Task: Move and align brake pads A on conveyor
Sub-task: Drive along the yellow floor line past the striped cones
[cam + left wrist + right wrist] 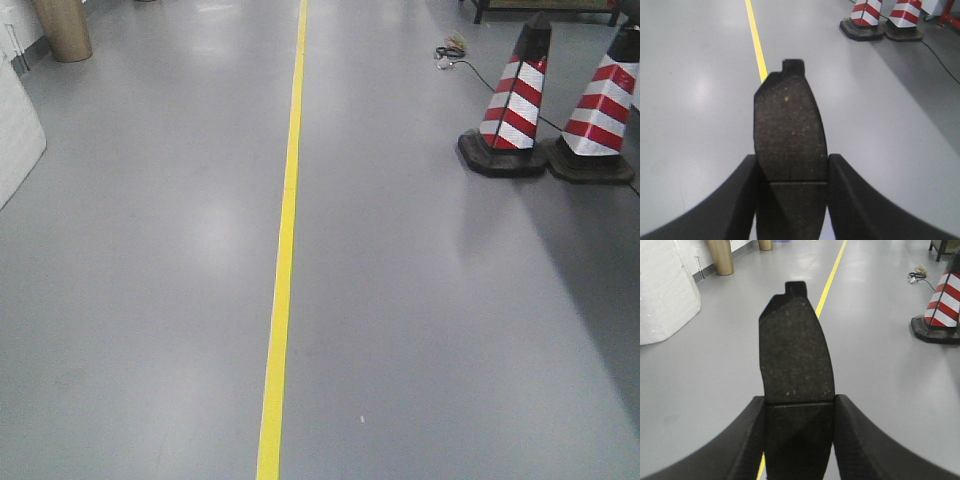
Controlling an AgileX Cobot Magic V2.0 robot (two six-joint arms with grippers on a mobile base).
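Left gripper: both dark fingers pressed against the long edges of one brake pad, pinching it near its centre groove. The pad sticks out ahead of the fingertips, friction face toward the left wrist camera, backing-plate tab at the far end. Held in the air over the floor, nothing under it.

Right gripper: same picture. Its fingers are clamped on the edges of a second brake pad, groove at about fingertip level, tab pointing away.

So two of the pads are in hand, one per arm. The other two are not in view, and neither is the conveyor.

Beyond the pads: grey floor with a yellow line running away from the robot, two red-and-white cones to the right of it, a cable past them, a white wrapped bulk at the left.

Judgement: carry stage, placement not yet begun.

Risks: the grip is on thin edges only, so base jolts could twist a pad or let it slip to the floor. With no belt in sight, alignment cannot be checked. The long overhang could strike the belt edge on approach.
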